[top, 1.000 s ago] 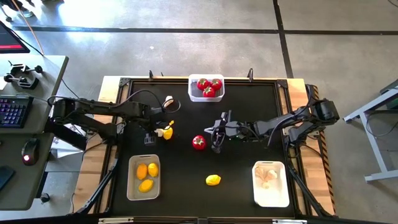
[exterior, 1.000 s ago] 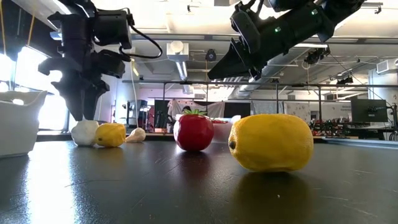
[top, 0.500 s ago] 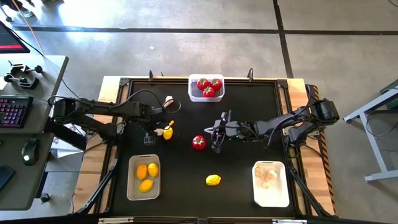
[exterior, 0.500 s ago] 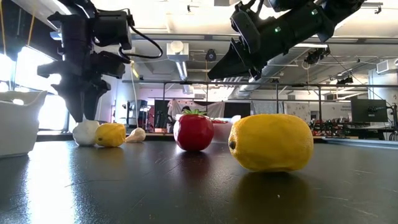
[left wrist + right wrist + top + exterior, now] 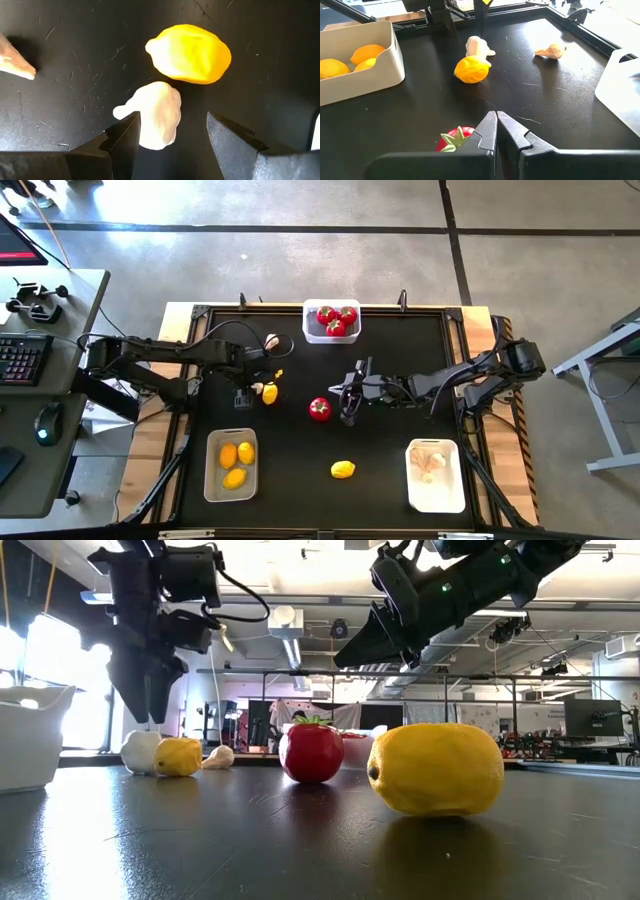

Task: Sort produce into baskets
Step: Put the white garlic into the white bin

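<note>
The black tabletop [image 5: 390,470] carries three small rectangular plastic baskets: a beige-grey one [image 5: 212,480] with three lemons, a white one [image 5: 436,498] with garlic, and a clear white-rimmed one [image 5: 309,333] with red tomatoes. Unsorted produce remains: a loose yellow oval lemon [image 5: 343,470], a red tomato with a green top [image 5: 319,409], and an off-white garlic bulb [image 5: 156,114] touching a second lemon [image 5: 190,53]. The left end effector [image 5: 170,137] hangs open directly above that garlic, one finger over it, apparently lining up for a pick. The right end effector [image 5: 496,131] waits closed and empty just beside the tomato.
</note>
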Controlling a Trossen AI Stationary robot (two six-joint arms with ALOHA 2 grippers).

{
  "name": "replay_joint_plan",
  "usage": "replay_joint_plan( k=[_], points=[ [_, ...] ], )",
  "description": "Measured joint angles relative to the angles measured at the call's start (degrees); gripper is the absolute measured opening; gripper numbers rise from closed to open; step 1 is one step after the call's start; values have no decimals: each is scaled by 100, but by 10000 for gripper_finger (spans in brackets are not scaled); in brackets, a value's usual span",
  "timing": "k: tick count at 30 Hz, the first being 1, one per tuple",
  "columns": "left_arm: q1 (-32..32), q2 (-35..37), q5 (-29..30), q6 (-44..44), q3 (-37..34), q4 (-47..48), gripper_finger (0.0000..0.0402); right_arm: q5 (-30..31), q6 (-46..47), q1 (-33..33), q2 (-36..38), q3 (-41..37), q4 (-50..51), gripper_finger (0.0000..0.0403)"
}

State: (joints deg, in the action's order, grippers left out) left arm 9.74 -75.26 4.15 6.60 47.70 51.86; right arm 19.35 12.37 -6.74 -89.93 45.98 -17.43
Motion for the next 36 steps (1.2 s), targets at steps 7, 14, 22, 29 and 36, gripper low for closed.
replay_joint_plan(
  k=[7, 14, 22, 29, 36],
  points=[
    [103, 2, 194, -261, 2, -3, 216, 1, 11, -2, 0, 0, 0, 0],
    [543, 6, -242, -395, -31, 119, 216, 1, 19, -2, 0, 0, 0, 0],
    [800, -412, -536, -201, -263, 21, 216, 2, 62, -2, -1, 2, 2, 0],
    [828, -776, -542, -111, -274, 4, 176, 1, 61, -2, -2, 2, 29, 0],
    [826, -699, -546, 80, -272, -11, 106, 2, 63, -2, -2, 2, 42, 0]
  ],
)
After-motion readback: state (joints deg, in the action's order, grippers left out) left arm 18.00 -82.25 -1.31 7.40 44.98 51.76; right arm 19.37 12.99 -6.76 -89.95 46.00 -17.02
